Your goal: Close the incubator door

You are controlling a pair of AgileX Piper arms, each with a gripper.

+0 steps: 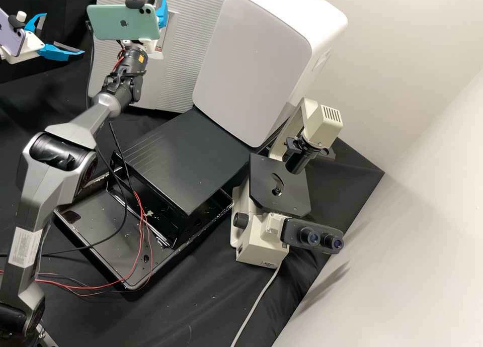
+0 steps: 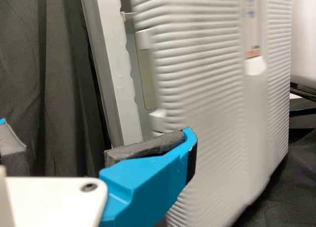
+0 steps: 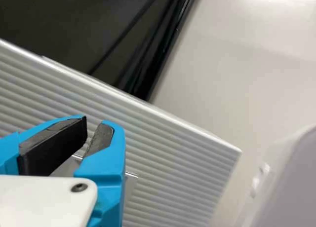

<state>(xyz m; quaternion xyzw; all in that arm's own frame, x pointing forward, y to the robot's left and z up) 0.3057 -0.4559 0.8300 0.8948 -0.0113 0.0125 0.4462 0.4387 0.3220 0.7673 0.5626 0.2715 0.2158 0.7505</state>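
Observation:
The incubator's pale ribbed door (image 1: 188, 68) stands at the back, with a handle recess in it. In the left wrist view the ribbed door (image 2: 202, 79) stands apart from a pale frame (image 2: 116, 84), a gap between them. My left gripper (image 1: 64, 33), far left in the high view, is wide open; in its wrist view the left gripper (image 2: 96, 138) has one finger in front of the door's edge. My right gripper (image 1: 161, 11) is in front of the ribbed door, partly behind a green phone. In its wrist view the right gripper (image 3: 95, 124) is narrowly open before the ribbed door (image 3: 173, 163); contact cannot be told.
A large white cabinet (image 1: 251, 60) adjoins the incubator's right side, with a black sloping panel (image 1: 186, 156) before it. A microscope (image 1: 261, 236) stands right of that. A black tray (image 1: 90, 241) and loose red and black wires lie near the arm.

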